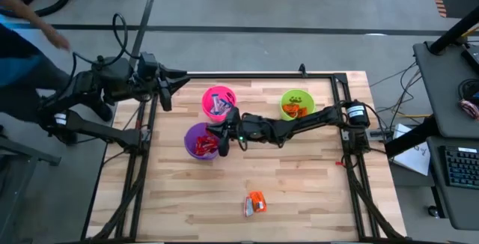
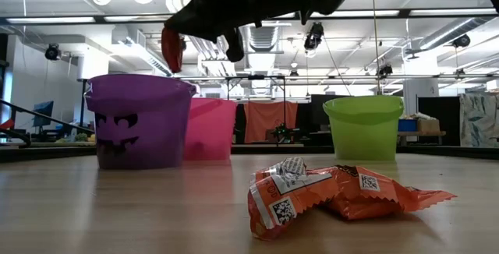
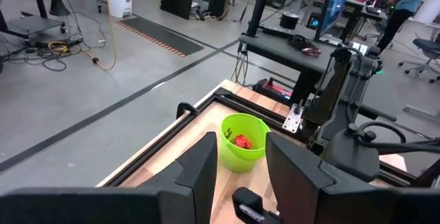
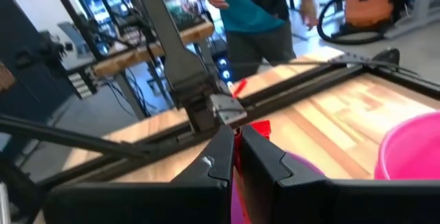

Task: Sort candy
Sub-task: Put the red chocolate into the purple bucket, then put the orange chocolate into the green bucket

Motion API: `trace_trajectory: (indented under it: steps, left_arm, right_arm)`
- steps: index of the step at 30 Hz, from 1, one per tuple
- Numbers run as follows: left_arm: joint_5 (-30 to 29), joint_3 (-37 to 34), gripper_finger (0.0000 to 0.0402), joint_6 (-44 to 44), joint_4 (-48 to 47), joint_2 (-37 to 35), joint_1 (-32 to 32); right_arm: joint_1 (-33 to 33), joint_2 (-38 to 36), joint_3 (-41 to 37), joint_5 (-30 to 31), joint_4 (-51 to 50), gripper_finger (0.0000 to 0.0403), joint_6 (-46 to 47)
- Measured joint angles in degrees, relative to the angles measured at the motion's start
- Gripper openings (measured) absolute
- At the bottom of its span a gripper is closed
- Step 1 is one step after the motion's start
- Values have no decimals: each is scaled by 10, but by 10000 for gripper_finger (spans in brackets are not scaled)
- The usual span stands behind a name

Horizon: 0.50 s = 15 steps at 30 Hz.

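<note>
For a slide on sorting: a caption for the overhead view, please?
Right tool holds a red candy above the purple cup; orange candies wait on the table.

One camera hangs overhead, looking straight down on the whole table [image 1: 299, 191]. Another sits at tabletop level, close behind some orange candy [image 2: 327, 195], facing the far room. Both wrist cameras look past their fingers; overhead and left wrist share the green cup [image 3: 242, 141].

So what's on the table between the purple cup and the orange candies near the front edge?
Nothing: in the high view, only bare table lies between the purple cup and the orange candies.
</note>
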Motion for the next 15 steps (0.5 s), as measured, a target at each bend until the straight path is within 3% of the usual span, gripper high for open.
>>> trace_trajectory:
  steps: [8,15]
  left_arm:
    - [0,0,109,0,0,3,0]
    - [0,0,109,-4,0,6,0]
  right_arm:
    - [0,0,13,0,-53,19,0]
    - [0,0,14,0,-65,104,17]
